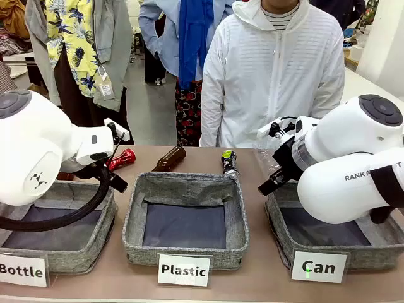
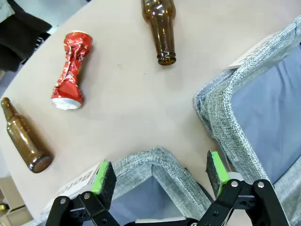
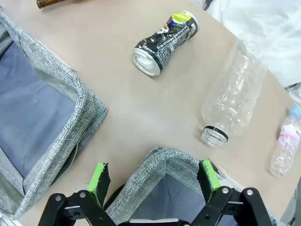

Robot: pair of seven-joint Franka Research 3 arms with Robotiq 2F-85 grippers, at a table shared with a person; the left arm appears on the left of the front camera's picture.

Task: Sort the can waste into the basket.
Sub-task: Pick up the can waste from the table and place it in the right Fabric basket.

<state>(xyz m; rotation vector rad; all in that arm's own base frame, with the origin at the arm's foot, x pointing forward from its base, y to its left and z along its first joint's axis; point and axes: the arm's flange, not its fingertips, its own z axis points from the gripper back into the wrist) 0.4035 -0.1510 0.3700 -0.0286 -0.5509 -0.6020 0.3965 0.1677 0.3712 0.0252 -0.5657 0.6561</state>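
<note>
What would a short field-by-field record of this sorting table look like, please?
Crushed shiny red metal can: lying on bare table
Crushed black metal can with green-yellow print: lying on bare table
Grey fabric basket labelled Can: visible part holds no can
Left gripper: open, over corner of grey basket labelled Bottle
Right gripper: open, over the Can basket's corner
Person in white jacket: standing at far side

Two cans [image 3: 164, 42], four bottles [image 2: 162, 28], three baskets [image 1: 136, 233]

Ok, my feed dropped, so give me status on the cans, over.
Left claw and right claw open, empty. Red can, black can lying on table, outside the Can basket. Brown bottle between them; neither can covered.
</note>
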